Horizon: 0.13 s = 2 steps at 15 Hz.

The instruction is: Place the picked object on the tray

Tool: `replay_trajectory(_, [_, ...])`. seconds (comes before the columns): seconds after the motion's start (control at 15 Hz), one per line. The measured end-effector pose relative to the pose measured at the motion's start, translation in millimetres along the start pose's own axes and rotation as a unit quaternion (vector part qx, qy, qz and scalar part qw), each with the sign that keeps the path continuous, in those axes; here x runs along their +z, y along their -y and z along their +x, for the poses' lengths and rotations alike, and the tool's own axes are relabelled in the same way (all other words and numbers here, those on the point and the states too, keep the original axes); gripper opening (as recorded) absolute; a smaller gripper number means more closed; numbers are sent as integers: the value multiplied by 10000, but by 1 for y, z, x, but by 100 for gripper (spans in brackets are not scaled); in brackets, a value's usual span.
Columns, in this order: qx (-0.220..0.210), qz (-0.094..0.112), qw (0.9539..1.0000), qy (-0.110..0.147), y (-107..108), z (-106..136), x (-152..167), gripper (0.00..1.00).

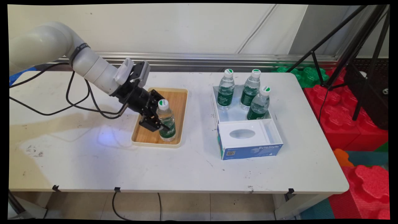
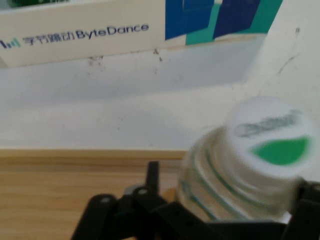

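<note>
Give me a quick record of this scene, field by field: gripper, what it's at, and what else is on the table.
gripper: black two-finger gripper, open around a bottle
at: water bottle, upright, white cap with green mark, standing on the tray
tray: wooden tray, left of table centre
box: open white and blue box, right of the tray
in box: three water bottles, standing in the far compartment
table: white table
</note>
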Motion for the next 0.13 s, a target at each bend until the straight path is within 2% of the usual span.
replay_trajectory(0.13, [-10, 3, 10000, -18, 0, 0, -2, 100])
